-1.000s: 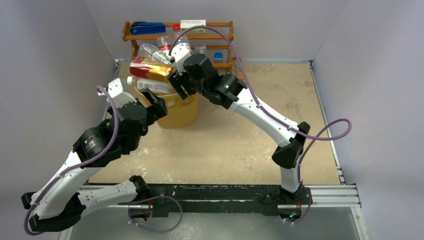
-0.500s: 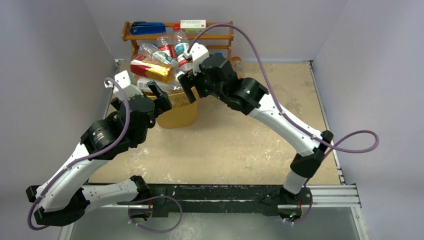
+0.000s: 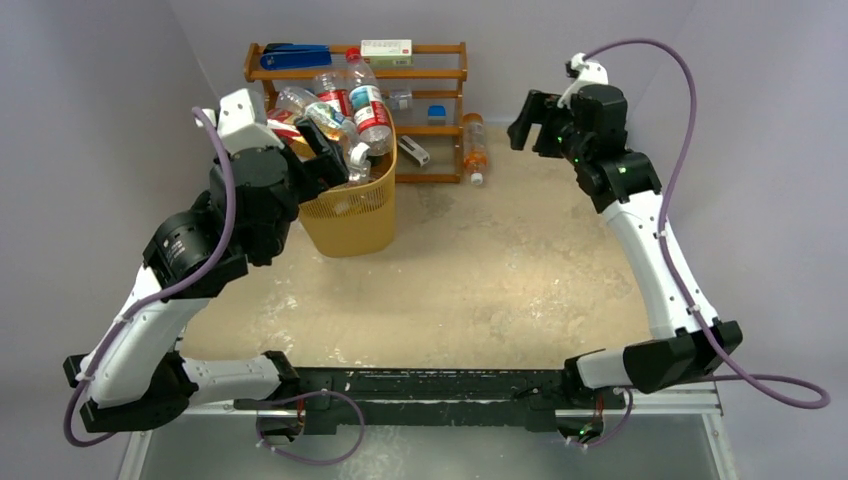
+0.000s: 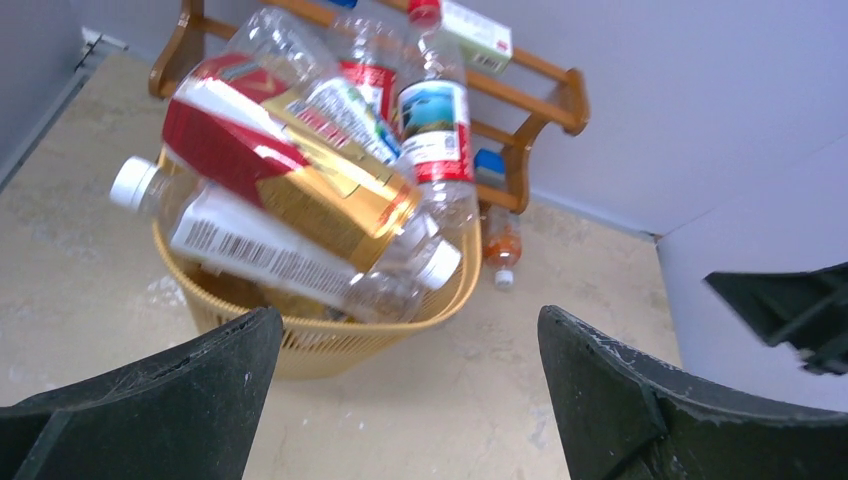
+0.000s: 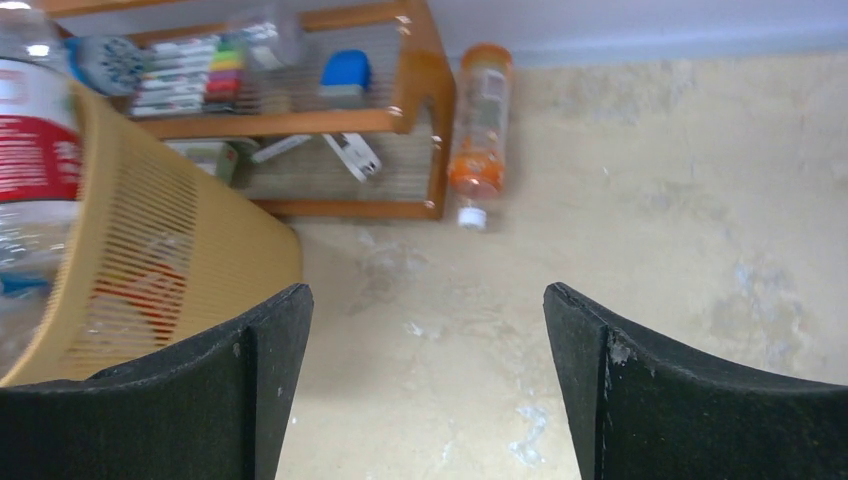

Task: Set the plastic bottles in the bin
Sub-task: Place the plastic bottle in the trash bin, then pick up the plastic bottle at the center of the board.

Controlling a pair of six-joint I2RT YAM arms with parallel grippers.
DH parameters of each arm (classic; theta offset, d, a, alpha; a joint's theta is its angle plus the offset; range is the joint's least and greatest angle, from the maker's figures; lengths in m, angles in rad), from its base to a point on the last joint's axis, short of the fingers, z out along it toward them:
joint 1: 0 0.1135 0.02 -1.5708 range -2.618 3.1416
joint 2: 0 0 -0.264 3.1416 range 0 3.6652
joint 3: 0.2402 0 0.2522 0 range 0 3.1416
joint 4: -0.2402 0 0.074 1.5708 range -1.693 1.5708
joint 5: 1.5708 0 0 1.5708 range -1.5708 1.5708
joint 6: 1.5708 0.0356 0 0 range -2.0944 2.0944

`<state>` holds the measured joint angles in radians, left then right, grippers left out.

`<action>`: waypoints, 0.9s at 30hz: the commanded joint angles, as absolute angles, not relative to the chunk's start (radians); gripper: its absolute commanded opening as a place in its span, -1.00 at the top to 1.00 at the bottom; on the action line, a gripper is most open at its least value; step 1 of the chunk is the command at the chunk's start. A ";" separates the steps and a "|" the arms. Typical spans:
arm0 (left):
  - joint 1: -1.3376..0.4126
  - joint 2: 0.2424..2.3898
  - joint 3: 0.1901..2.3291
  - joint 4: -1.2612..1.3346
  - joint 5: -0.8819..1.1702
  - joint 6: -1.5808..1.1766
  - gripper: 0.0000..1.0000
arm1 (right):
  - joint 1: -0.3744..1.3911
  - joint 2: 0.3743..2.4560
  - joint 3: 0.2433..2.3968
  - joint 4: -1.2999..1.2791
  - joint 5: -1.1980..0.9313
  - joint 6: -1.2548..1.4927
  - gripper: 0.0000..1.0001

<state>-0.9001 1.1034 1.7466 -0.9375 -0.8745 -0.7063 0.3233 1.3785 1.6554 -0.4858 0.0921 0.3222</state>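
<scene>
The bin (image 3: pixel 352 222) stood at the far left of the table (image 3: pixel 480 270), heaped above its rim with bottles (image 4: pixel 300 190). One orange bottle (image 3: pixel 474 143) lay on the table just beside the right post of the rack (image 3: pixel 440 75). The left gripper (image 4: pixel 400 335) hung near the bin's rim, fingers spread wide and empty, and the right gripper (image 3: pixel 531 120) was raised well apart at the far right, also open and holding nothing.

Soft, even overhead light, fairly bright; only faint shade beside the bin (image 3: pixel 350 225) on the surface (image 3: pixel 480 290). Top view sharp. Wrist views softer w/ wide-angle bend at edges; right end effector (image 5: pixel 425 300) dark, out of focus; small glints on clear bottles (image 4: pixel 290 170)
</scene>
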 commanded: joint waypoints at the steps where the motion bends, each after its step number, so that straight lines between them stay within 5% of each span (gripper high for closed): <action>1: -0.905 1.188 1.918 -0.925 -0.852 -0.589 -0.99 | 0.174 1.376 1.547 -0.401 -0.093 0.410 -0.74; 11: -0.906 1.439 2.135 -0.914 -0.483 -0.505 -1.00 | 0.040 1.579 1.469 -0.194 -0.270 0.382 -0.53; 16: -0.907 1.456 1.978 -0.825 -0.269 -0.557 -0.99 | 0.040 1.757 1.538 -0.129 -0.308 0.317 -0.50; 27: -0.916 1.356 1.721 -0.737 -0.221 -0.614 -0.99 | 0.074 2.106 1.746 -0.089 -0.390 0.265 -0.31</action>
<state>-0.9112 1.4418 1.7596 -0.8234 -0.2512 -0.5846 0.0452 2.0754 1.6581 -0.1444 -0.3241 0.3000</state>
